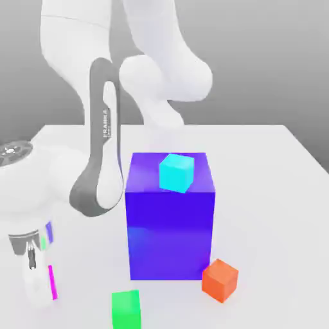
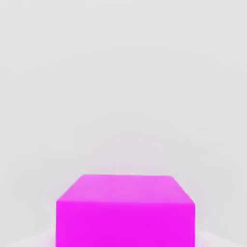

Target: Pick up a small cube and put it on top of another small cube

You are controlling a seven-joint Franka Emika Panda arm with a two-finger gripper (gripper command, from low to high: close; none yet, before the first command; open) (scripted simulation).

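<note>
Hand view—magenta cube (image 2: pixel 125 224), open surroundings.

Magenta cube: you see your small cube (image 2: pixel 125 224) as plain, solid magenta, its top face a shade paler.
Cube pose: it sits upright before you, top face level.
Cube place: you find it at the exterior view's left, a thin magenta strip, mostly hidden by the fingers (image 1: pixel 38 283).

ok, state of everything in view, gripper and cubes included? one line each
gripper: shut on the magenta cube
magenta cube: between the fingers; lifted or not, can't tell
cyan cube: on top of the block, turned askew
block: upright on the table
orange cube: on the table, turned askew
green cube: on the table
</note>
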